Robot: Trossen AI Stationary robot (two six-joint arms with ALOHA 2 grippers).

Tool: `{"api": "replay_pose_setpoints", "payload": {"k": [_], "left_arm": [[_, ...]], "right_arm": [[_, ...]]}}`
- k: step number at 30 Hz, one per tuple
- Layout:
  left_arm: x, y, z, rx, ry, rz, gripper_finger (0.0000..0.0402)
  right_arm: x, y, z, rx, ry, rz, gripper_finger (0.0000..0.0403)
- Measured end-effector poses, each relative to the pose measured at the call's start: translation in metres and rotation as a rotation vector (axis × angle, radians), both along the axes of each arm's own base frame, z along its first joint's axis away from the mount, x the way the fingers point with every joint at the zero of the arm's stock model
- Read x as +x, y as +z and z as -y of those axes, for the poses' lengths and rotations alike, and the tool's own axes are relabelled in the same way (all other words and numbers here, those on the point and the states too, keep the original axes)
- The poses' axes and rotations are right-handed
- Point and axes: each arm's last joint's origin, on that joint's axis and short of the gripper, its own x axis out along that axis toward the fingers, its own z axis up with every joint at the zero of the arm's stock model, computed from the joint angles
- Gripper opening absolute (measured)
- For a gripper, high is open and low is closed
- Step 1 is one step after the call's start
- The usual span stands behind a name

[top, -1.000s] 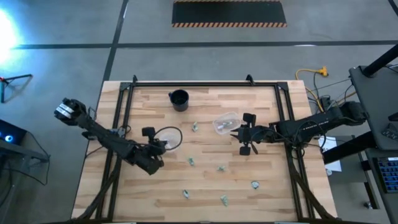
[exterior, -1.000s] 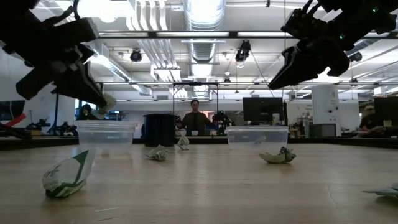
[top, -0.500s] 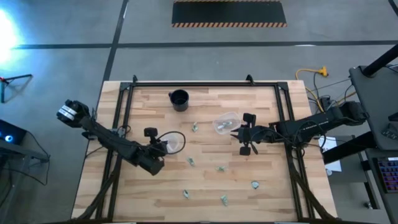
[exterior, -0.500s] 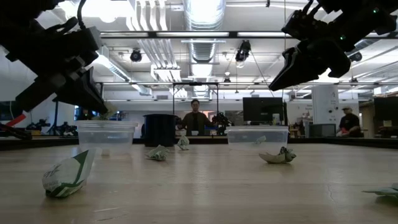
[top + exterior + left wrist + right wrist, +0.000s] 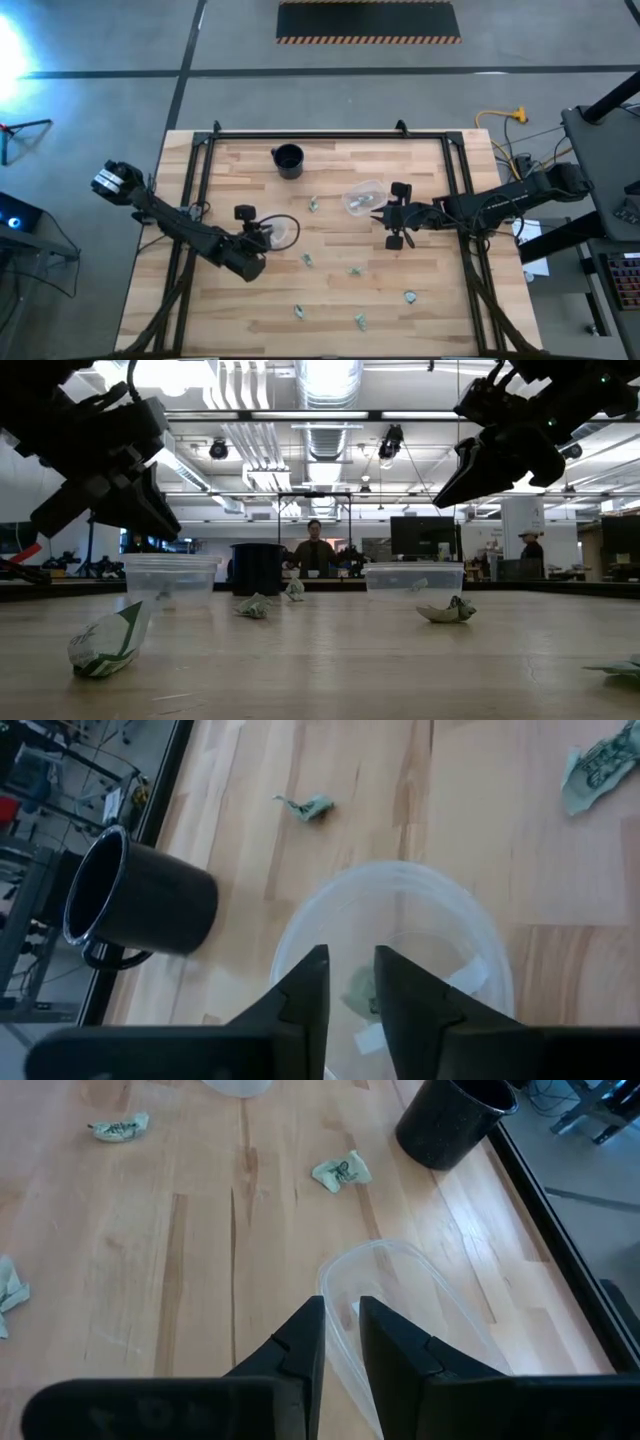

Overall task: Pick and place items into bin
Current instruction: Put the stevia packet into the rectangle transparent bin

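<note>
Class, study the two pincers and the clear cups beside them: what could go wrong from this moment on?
1. The left pincer hangs over its clear cup, which looks light; dipping lower might nudge or tip it and spill the piece inside.
2. The right pincer sits at the rim of the other clear cup; a sideways move could push it toward the black cup.
</note>
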Motion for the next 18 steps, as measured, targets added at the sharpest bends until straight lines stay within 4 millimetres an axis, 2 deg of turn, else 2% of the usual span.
{"api": "replay_pose_setpoints", "payload": {"k": [9, 18], "left_arm": [[0.014, 0.025, 0.008, -0.007, -0.038, 0.053, 0.0068], [0.023, 0.043, 0.013, 0.004, -0.053, 0.094, 0.0068]], "right_arm": [[-0.001, -0.002, -0.010, 0.174, 0.144, -0.014, 0.0057], [-0.002, -0.009, -0.051, 0.202, 0.310, -0.022, 0.0056]]}}
